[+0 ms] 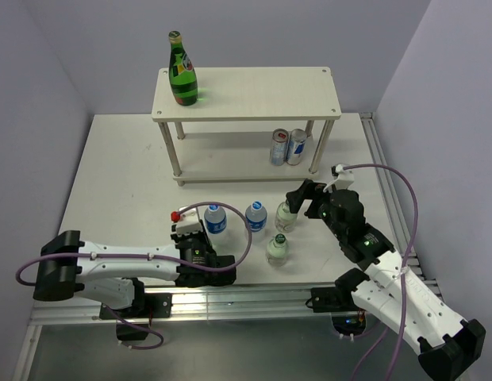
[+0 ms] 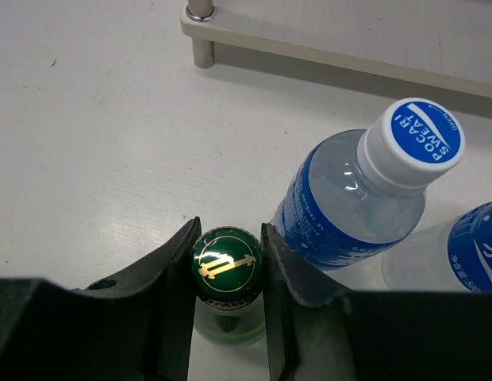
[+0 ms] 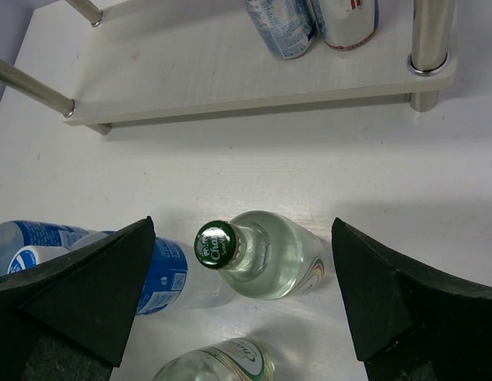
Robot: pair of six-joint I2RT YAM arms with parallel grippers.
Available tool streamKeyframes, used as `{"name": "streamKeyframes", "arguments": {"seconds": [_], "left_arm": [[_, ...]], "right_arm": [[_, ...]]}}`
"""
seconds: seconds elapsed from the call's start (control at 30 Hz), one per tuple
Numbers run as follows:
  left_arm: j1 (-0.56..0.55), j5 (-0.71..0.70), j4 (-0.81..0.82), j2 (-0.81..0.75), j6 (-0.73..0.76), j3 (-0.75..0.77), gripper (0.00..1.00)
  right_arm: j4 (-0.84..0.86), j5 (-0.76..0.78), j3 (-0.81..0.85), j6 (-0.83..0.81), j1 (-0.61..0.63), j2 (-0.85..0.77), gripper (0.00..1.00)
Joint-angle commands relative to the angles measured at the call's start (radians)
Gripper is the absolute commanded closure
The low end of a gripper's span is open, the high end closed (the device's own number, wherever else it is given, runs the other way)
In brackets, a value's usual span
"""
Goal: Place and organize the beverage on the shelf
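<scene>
In the left wrist view my left gripper (image 2: 224, 268) is shut on the neck of a small green glass bottle (image 2: 224, 317). Its green cap with a gold emblem (image 2: 223, 263) sits between the fingers. In the top view the left gripper (image 1: 192, 225) hides this bottle. The shelf (image 1: 246, 94) stands at the back with a tall green bottle (image 1: 182, 73) on its upper board and two cans (image 1: 288, 147) on the lower one. My right gripper (image 1: 299, 195) hangs open over a clear glass bottle (image 3: 270, 254) with a green cap, its fingers well apart on either side and not touching it.
Two blue-labelled plastic bottles (image 1: 216, 218) (image 1: 255, 214) stand just right of the left gripper; the nearer one (image 2: 353, 198) almost touches its right finger. A second clear glass bottle (image 1: 277, 248) stands in front of the right gripper. Silver shelf legs (image 3: 427, 36) rise close behind.
</scene>
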Motion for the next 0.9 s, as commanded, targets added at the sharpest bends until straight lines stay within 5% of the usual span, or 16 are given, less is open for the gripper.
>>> {"name": "streamKeyframes", "arguments": {"seconds": [0.0, 0.43, 0.7, 0.87], "left_arm": [[-0.012, -0.011, -0.119, 0.04, -0.124, 0.047, 1.0], [-0.037, -0.039, -0.164, -0.097, 0.149, 0.299, 1.0], [-0.035, -0.056, -0.029, -0.142, 0.684, 0.618, 1.0], [0.014, -0.022, 0.435, -0.211, 1.199, 0.647, 1.0]], "right_arm": [[0.028, -0.005, 0.004, 0.001, 0.006, 0.004, 0.01], [0.03, -0.009, 0.002, 0.004, 0.006, -0.002, 0.01], [0.03, -0.008, 0.002, 0.004, 0.006, 0.001, 0.01], [0.031, -0.008, 0.002, 0.006, 0.008, 0.001, 0.01]]}}
